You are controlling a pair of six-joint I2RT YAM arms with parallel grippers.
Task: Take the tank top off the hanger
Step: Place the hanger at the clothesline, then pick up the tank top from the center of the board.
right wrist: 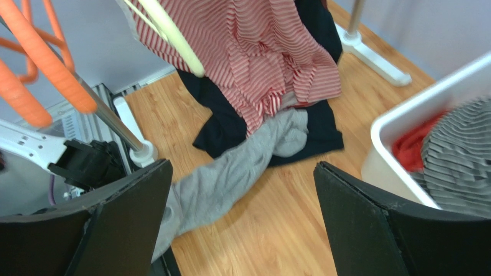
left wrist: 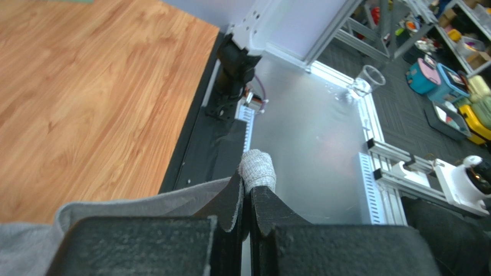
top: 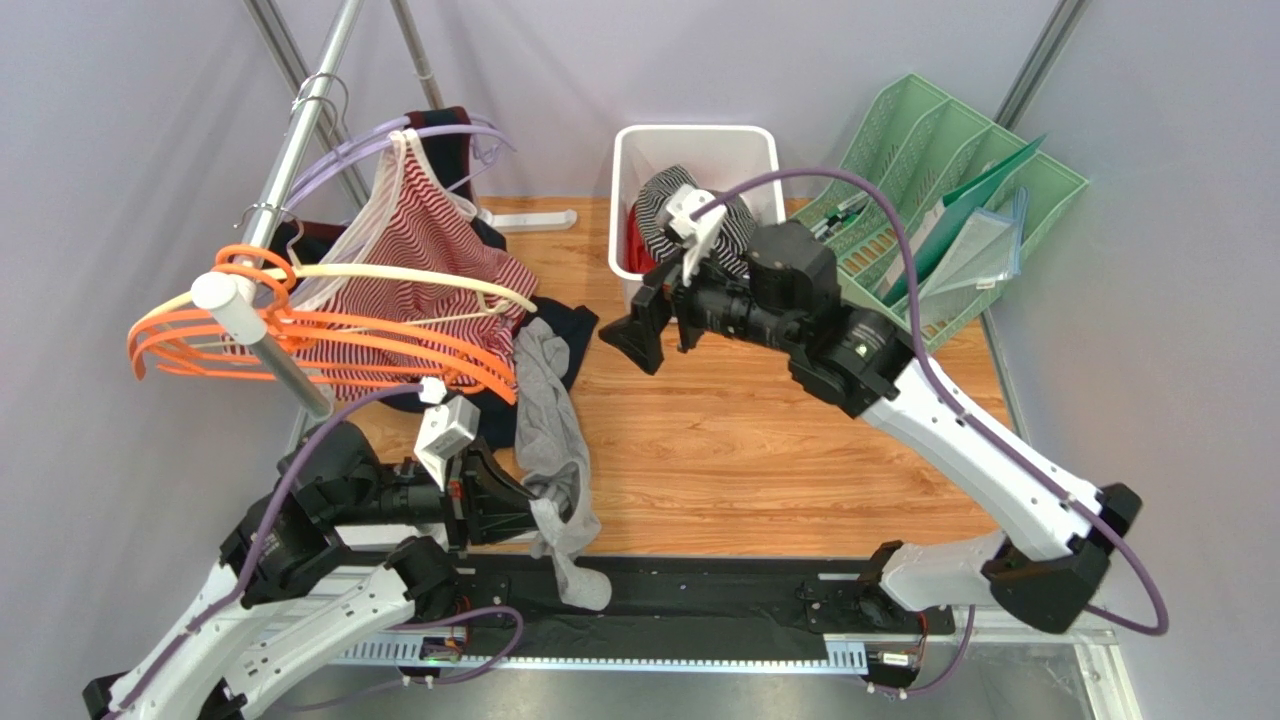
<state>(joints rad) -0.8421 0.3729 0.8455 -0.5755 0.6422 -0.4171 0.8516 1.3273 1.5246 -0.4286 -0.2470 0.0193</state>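
A white bin [top: 699,134] stands at the table's [top: 751,450] far edge, holding striped fabric [right wrist: 455,149], possibly clothing. A green file rack [top: 939,143] sits just beside it.

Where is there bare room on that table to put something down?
The bare wood between the grey garment and the right arm, this side of the bin. It is crowded on the left, under the hangers and striped top.

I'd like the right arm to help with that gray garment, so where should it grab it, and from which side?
Probably grip the gray garment at its bunched upper end beside the dark cloth, coming in from the right over the table. The left gripper already pinches its lower part, and the orange hangers crowd the left side.
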